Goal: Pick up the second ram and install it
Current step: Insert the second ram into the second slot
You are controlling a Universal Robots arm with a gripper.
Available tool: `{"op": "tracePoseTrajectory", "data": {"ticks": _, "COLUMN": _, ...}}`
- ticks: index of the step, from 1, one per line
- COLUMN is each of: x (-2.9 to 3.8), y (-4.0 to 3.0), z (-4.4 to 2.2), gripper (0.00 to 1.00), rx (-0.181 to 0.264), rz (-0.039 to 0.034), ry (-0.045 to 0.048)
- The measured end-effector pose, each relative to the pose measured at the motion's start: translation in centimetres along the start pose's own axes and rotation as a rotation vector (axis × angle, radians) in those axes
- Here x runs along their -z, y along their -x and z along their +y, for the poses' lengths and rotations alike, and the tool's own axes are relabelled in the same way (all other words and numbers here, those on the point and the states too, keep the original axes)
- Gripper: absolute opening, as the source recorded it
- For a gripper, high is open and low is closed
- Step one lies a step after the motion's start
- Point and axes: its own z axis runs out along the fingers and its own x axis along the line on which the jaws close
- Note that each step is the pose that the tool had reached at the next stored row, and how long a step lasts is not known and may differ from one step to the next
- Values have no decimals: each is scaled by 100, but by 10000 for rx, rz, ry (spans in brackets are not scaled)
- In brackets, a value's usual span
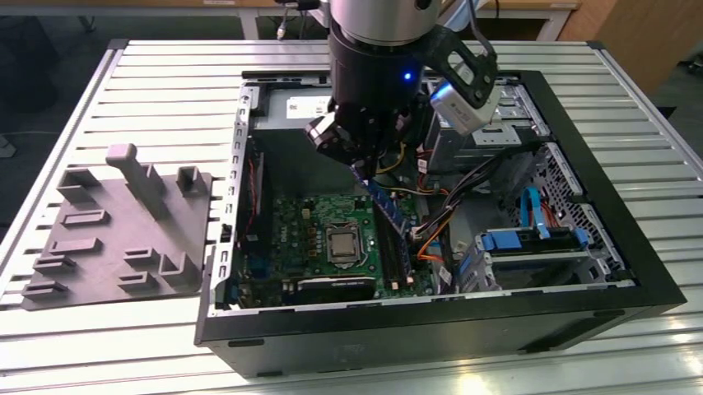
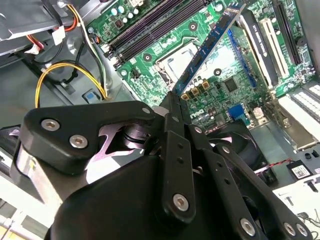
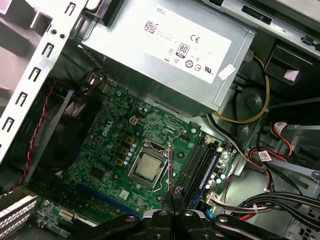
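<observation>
Pickup part is done imo: the tool [image 1: 368,177] is clamped on one end of the ram stick [image 2: 207,47]. The rest of it pokes out tilted over the board [image 3: 107,150] inside the pc case [image 1: 439,329].

In the first wrist view the stick is edge-on, btw the processor [image 3: 146,167] and the slots [image 3: 196,162]. It's above them afaict, not in one. So the install is what's left. The stick isn't seated, and I can't tell if it's touching anything.

Counts:
- 1 stick in the tool
- 1 processor
- 1 power box [image 3: 165,55]
- 1 grey tray [image 1: 121,239], on the counter [image 1: 165,82], right beside the case at the exterior view's left
- Slots: a few side by side, can't get an exact no.

A blue strip [image 3: 215,170] beside them might be another stick already in, not sure.
</observation>
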Motion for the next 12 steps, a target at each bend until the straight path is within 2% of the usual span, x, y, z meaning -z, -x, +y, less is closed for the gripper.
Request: {"op": "tracePoseTrajectory", "data": {"ticks": 12, "x": -1, "y": 0, "z": 0, "gripper": 12, "rx": -386, "rz": -14, "ry": -11}}
